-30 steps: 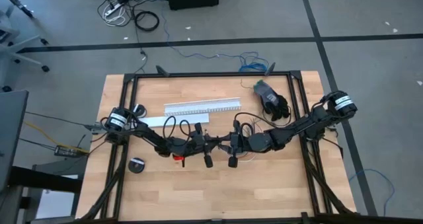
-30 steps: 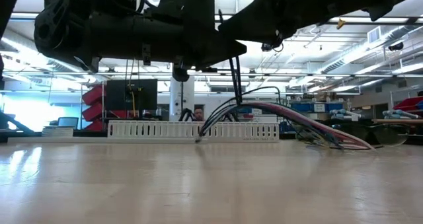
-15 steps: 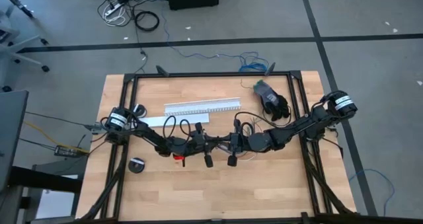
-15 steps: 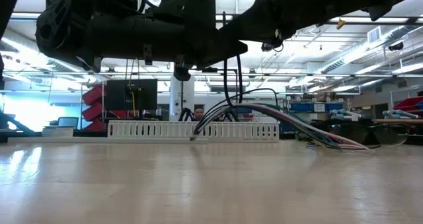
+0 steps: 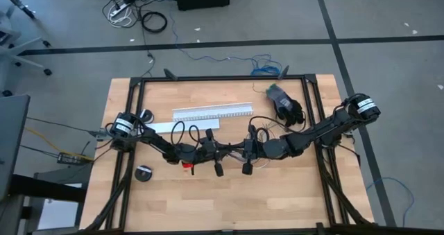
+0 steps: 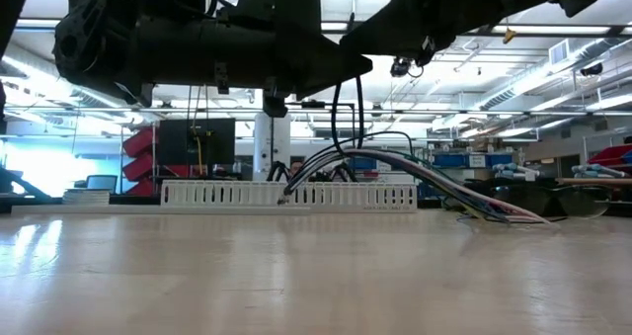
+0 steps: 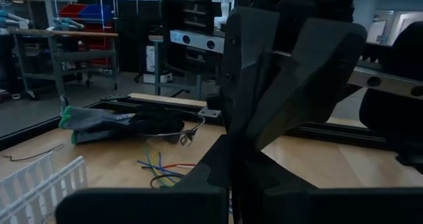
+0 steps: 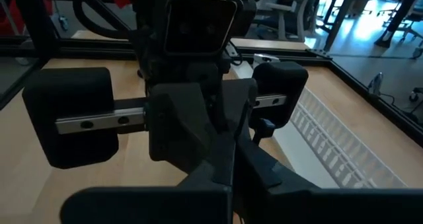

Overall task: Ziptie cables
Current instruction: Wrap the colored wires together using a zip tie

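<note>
The cables point(image 6: 415, 172), a bunch of thin grey, blue and pink wires, arch up over the table. Their right part runs down to the tabletop, and the coloured ends point(image 7: 158, 168) lie on the wood. The ziptie point(image 6: 335, 118), a thin black strip, hangs as a loop from where the grippers meet and goes round the top of the arch. My left gripper point(image 5: 223, 150) and my right gripper point(image 5: 236, 150) face each other tip to tip above the table's middle. Both are shut. My left gripper is shut at the top of the ziptie's loop point(image 6: 334, 86), coming level from the table's left. The fingers point(image 7: 231, 184) hide which part of the strip they have. The loop hangs below them, around the cables. My right gripper is shut at the same place, coming nearly level from the table's right, tipped slightly down. Its fingers point(image 8: 228, 174) and the left gripper in front of them hide the contact. The ziptie hangs below, clear of the table.
A long white slotted channel point(image 5: 211, 113) lies across the far middle, with a flat white strip point(image 5: 184, 126) nearer. A dark glove with a teal cuff point(image 5: 284, 103) lies at the far right. A black roll point(image 5: 144, 173) and a small red piece point(image 5: 186, 166) sit near left.
The ziptie's hanging loop has shifted toward the left gripper's side. The cables' arch and its free end near the channel have risen a little.
</note>
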